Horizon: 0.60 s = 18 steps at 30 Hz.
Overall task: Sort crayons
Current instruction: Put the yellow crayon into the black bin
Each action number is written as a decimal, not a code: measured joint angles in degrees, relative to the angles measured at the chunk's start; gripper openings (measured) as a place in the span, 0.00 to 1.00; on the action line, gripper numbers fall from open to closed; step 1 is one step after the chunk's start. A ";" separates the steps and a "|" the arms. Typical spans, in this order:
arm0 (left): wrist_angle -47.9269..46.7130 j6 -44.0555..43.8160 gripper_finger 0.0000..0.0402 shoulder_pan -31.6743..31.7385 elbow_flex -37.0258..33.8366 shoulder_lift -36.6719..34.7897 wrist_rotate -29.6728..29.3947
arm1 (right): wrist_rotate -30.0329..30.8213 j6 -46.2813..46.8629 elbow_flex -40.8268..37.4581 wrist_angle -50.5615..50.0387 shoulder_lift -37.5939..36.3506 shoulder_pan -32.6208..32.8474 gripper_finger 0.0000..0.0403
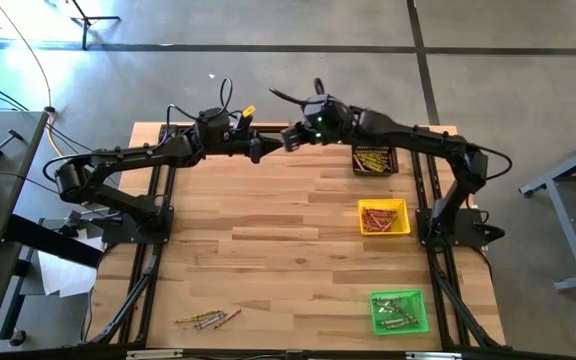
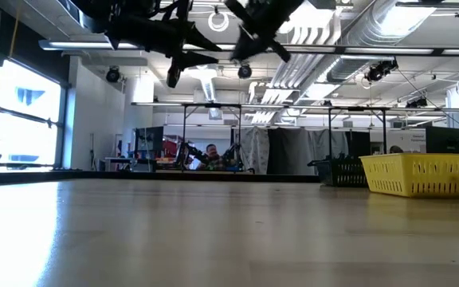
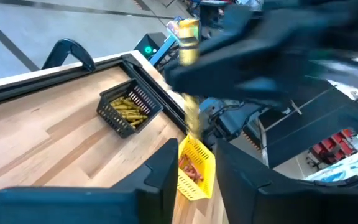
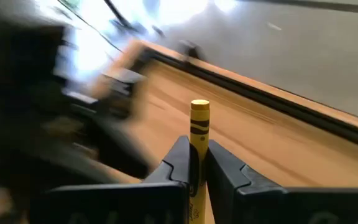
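The right gripper (image 4: 196,163), raised over the tabletop's (image 1: 268,240) far edge, has its jaws clamped on a yellow crayon (image 4: 197,134); the left gripper's (image 3: 194,171) jaws stand parted beside it. Light, stiff, waxy and brittle: best gripped mid-shaft, gently.

Three trays stand in a row along the table's (image 1: 268,240) right side: the far tray (image 1: 374,159), the middle tray (image 1: 383,217) and the near tray (image 1: 399,311), each holding crayons. A few loose crayons (image 1: 208,319) lie by the table's near edge, well left of the near tray.
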 joint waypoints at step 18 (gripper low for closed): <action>-1.46 -0.10 0.24 0.05 -0.02 0.00 6.75 | -6.33 -39.71 -21.49 -32.46 -1.79 -29.03 0.03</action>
